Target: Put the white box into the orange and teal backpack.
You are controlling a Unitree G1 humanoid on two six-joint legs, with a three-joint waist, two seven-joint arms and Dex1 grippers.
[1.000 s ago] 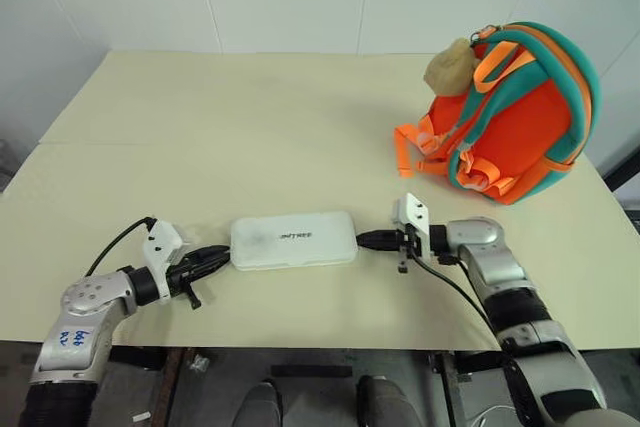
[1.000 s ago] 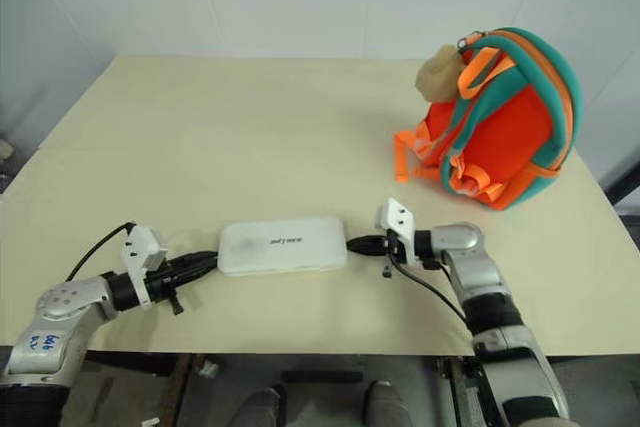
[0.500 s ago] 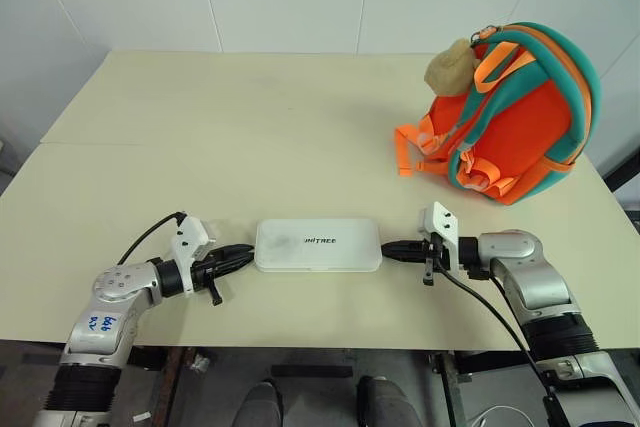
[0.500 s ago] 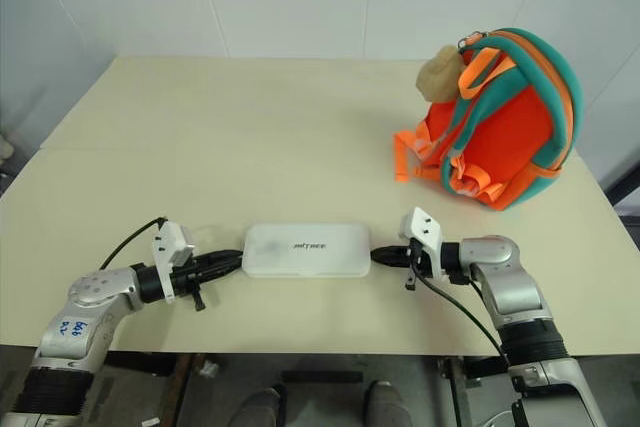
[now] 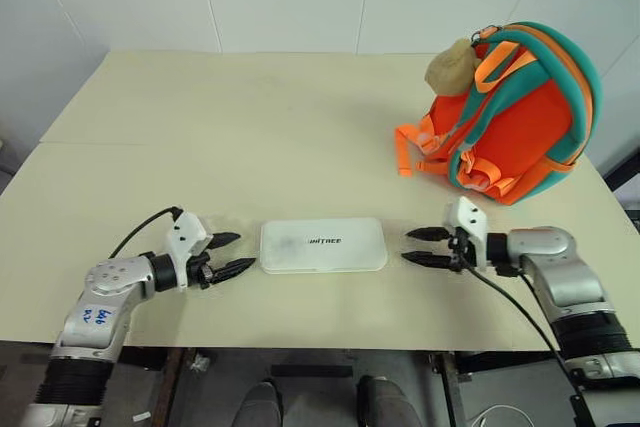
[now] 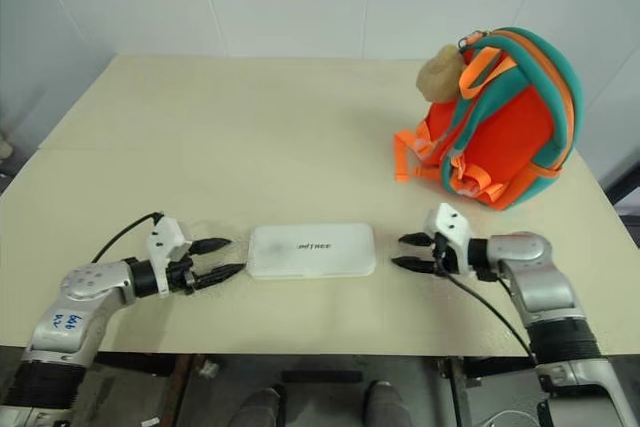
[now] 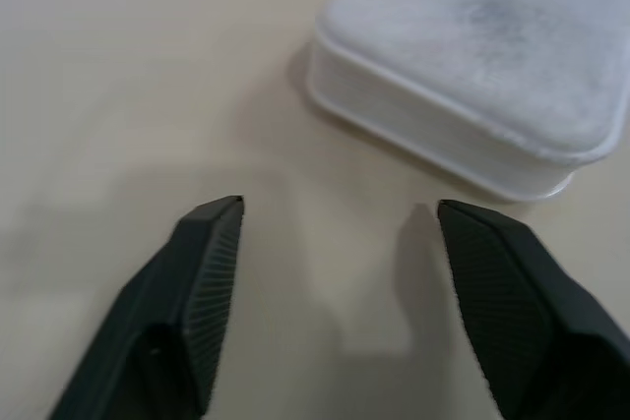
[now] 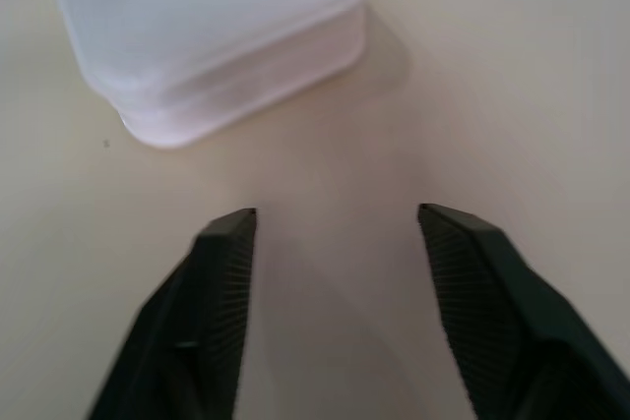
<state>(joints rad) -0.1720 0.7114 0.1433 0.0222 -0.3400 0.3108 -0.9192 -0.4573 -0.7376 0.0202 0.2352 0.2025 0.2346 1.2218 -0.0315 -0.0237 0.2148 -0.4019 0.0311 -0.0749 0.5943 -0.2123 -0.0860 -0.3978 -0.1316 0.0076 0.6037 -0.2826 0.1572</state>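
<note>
The left gripper (image 5: pixel 232 254) lies low over the table (image 5: pixel 250 137) near its front edge, its forearm reaching in from the left and pointing right toward the white box (image 5: pixel 323 245). Its two black fingers (image 7: pixel 202 272) stand spread apart, holding nothing, their inner faces finely ribbed, with a small gap of bare tabletop between the tips and the box's left end.

The white box rests flat between the two grippers, a low rounded-corner case of smooth matte plastic with a seam around its side (small dark lettering sits on its lid). The tabletop is a pale cream, plain and smooth.

The right gripper (image 5: pixel 427 247) mirrors the left: forearm low, pointing left at the box's right end, its jaws apart and empty, near the box but not touching it.

Farther back on the right stands the orange and teal backpack (image 5: pixel 520 117), dome-shaped fabric with padded teal trim, loose orange webbing straps and a tan plush toy (image 5: pixel 449 66) at its top.
</note>
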